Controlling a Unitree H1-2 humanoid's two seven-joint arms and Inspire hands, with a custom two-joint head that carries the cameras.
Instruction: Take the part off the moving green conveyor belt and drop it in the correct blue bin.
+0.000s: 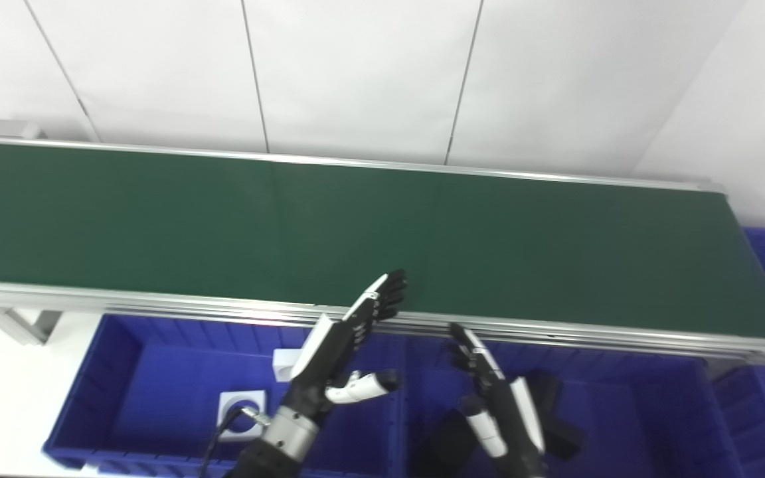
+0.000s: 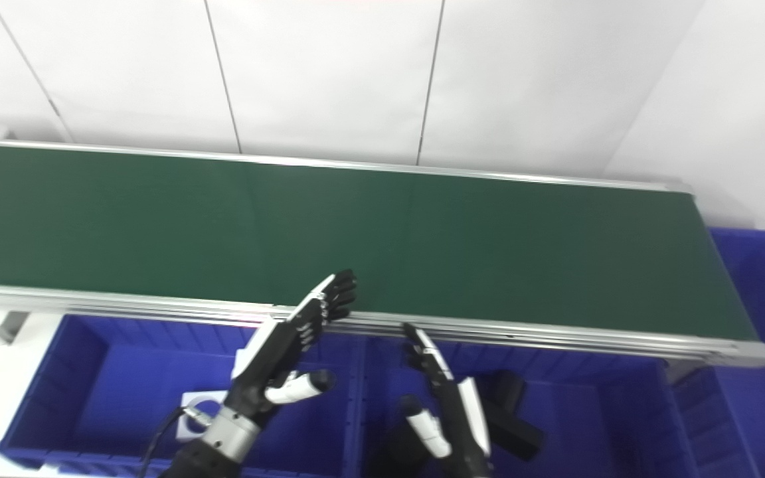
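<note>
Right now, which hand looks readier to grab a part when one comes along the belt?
Probably the left hand: it is open with fingertips already over the belt's near edge. The right hand, also open, sits lower over a bin. No part shows on the belt yet.

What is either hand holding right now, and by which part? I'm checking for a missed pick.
Nothing is held. The left hand and the right hand are both open and empty.

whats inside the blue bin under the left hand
Inside the left blue bin, two white parts show: a square one with a round hole and another partly hidden behind the left hand. Whatever lies under the arm is covered.
</note>
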